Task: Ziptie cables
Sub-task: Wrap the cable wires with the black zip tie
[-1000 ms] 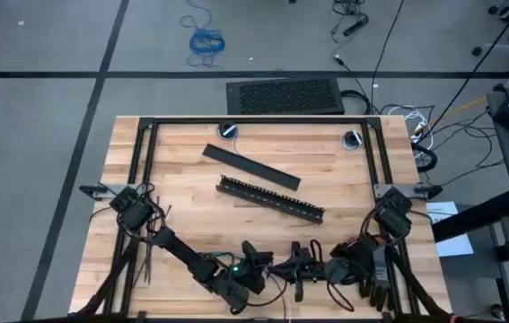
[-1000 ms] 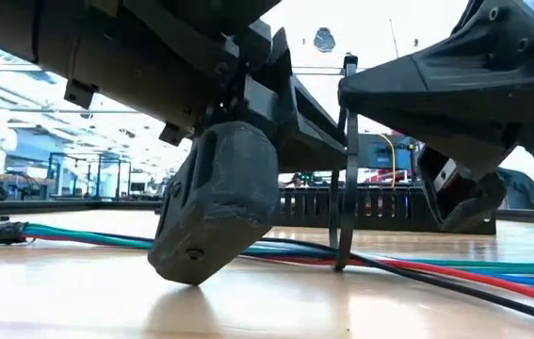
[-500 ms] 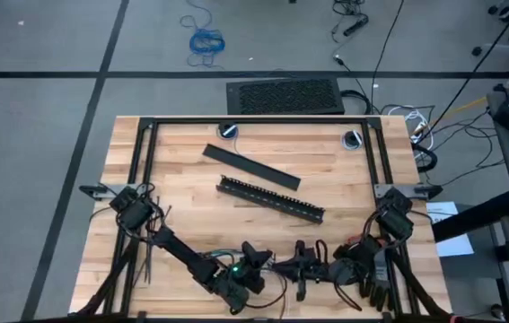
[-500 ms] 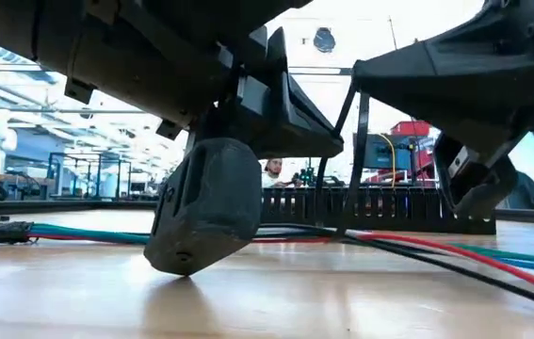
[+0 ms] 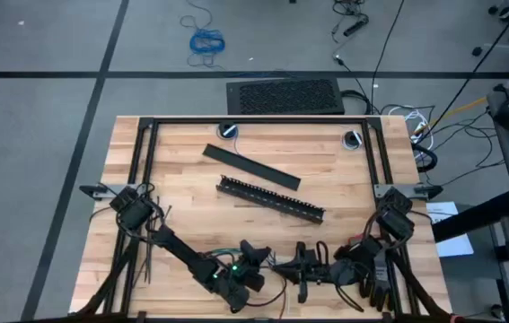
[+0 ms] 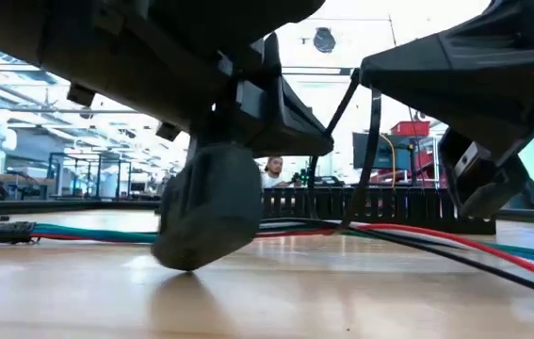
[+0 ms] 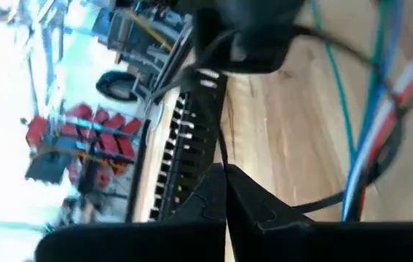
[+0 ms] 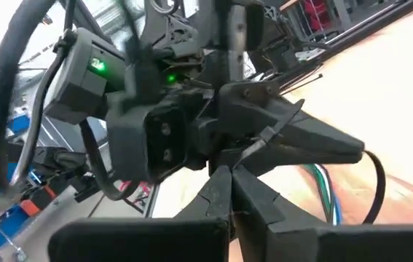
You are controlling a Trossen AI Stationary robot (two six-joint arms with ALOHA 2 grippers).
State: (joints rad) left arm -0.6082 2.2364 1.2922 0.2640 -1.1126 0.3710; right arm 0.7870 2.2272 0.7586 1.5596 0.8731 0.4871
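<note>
Overhead camera: straight down, whole table. Low camera: tabletop level, close under both arms. Wrist cameras: close, facing each other. Slotted bar shared overhead/low.

A robotics lab or workshop: a wooden desk in a black frame stands on grey floor marked with dark tape lines, loose cords trailing past its right edge, and red equipment racks in the bright hall behind.
</note>
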